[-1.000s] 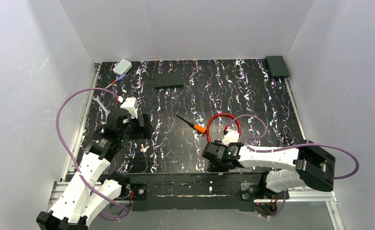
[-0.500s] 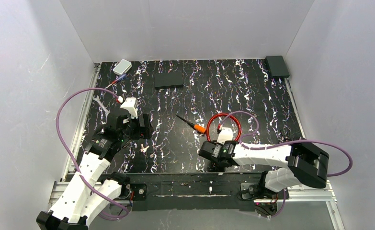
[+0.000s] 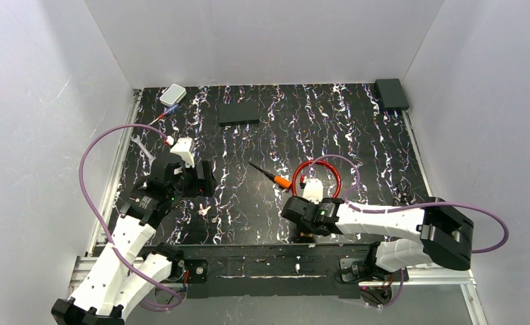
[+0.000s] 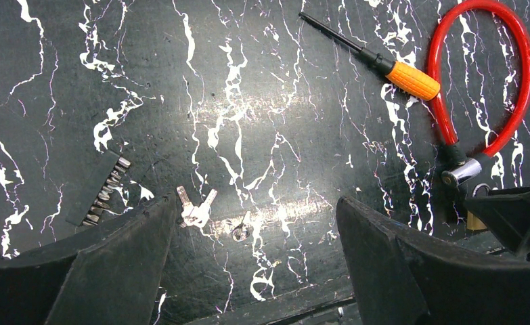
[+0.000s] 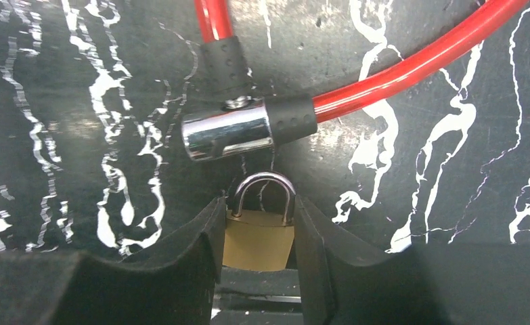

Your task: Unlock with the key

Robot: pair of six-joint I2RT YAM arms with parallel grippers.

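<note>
Right gripper (image 5: pixel 256 230) clamps the small brass padlock (image 5: pixel 257 247), near centre, just beside the red cable loop's (image 5: pixel 411 64) chrome end (image 5: pixel 225 128). Left gripper (image 4: pixel 255 203), jaws wide apart, hovers over the small silver key pair (image 4: pixel 194 208) lying near left; best to descend squarely and pinch one key's head.

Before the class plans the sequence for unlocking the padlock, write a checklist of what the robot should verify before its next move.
1. Brass padlock clamped in right gripper: ok.
2. Left gripper open, nothing in it: ok.
3. Silver keys lying free on the table, below the left gripper: ok.
4. Key in hand: not ok.
5. Padlock keyhole reachable: cannot tell, it is hidden.
</note>
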